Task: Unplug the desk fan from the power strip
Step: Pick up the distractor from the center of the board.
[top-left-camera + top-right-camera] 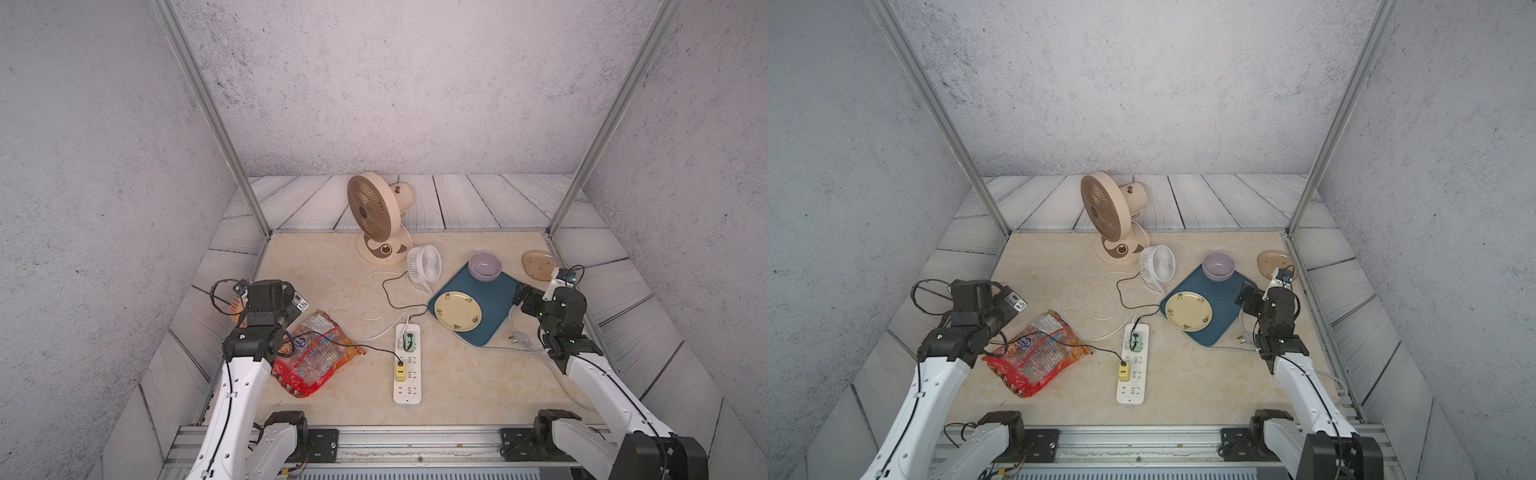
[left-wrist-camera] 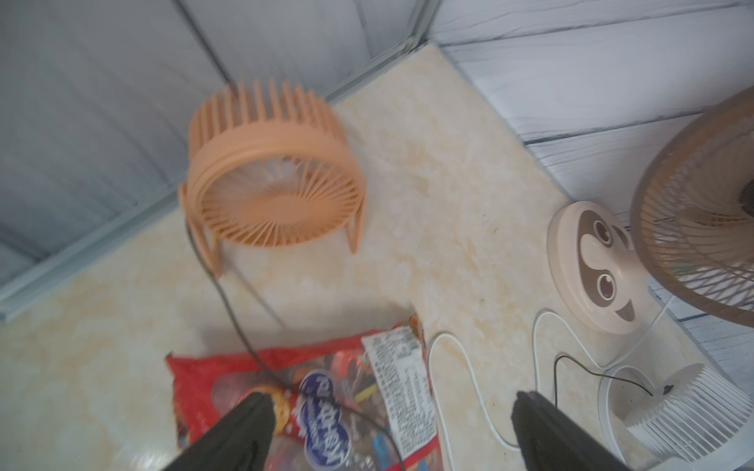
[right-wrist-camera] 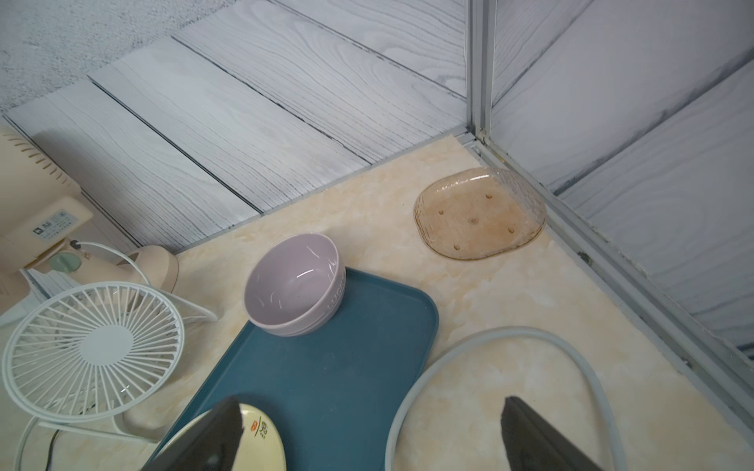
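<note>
Grippers first: left gripper [image 2: 391,401] and right gripper [image 3: 371,403] both stand with jaws spread wide and nothing between them. Power strip [image 1: 407,363] lies flat on the tabletop [image 1: 457,374] between the two, to the right of the left gripper and to the left of the right one, nearer the robot's base than either; neither wrist view shows it. Desk fan [image 1: 374,212], taken to be the large beige one, stands well beyond both grippers. Its white cord [image 2: 478,389] trails back to the strip's far end, where a small white plug [image 1: 401,341] appears seated just beside a green adapter [image 1: 409,341]; the join is too small to confirm. Judgement on handling: the strip is light, stiff and smooth, likely to lift or slide with the plug, so it wants pinning on its bare near sockets. The plug is hard and short, to be pinched across its body, never by the limp cord. Clearances: yellow adapter [image 1: 400,372] sits mid-strip, snack bag [image 1: 316,357] lies below the left gripper, tray [image 1: 494,307] lies just left of the right gripper; open table flanks the strip's near end.
</note>
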`<state>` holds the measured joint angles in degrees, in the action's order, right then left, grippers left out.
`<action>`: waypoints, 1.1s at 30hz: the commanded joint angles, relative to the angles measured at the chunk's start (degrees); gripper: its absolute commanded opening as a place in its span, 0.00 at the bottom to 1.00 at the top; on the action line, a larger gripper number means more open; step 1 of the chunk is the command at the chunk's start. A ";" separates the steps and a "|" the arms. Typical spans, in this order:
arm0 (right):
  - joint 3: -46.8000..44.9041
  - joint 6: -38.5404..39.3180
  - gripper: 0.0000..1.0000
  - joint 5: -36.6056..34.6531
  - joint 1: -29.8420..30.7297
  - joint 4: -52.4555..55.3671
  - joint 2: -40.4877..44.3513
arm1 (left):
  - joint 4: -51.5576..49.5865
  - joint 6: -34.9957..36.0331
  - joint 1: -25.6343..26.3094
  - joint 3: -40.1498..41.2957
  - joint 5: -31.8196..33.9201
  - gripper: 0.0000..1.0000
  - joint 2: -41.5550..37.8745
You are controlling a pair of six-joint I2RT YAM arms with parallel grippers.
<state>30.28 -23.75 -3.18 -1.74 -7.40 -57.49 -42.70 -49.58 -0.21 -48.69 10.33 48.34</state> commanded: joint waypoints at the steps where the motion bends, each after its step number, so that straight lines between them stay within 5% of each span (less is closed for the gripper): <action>1: 2.25 -3.83 0.99 0.54 -0.20 6.12 -0.50 | -16.26 -18.20 -0.22 4.45 1.31 0.98 -4.09; 11: 1.46 -5.76 0.99 -0.01 -0.25 5.35 -0.05 | -16.34 -43.46 -1.46 21.18 -11.44 0.98 -15.06; 22: 0.37 -6.31 0.99 -0.73 -0.19 2.95 0.01 | -16.62 -47.41 -1.48 22.77 -14.11 0.98 -13.25; 33: 0.17 -6.09 0.99 -1.34 -0.20 1.95 -0.61 | 0.28 -49.54 -1.47 27.40 -19.63 0.98 -4.61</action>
<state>31.09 -29.89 -3.40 -1.85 -4.40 -57.82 -47.48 -98.13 -1.28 -21.71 -7.29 42.19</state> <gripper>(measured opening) 0.994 0.983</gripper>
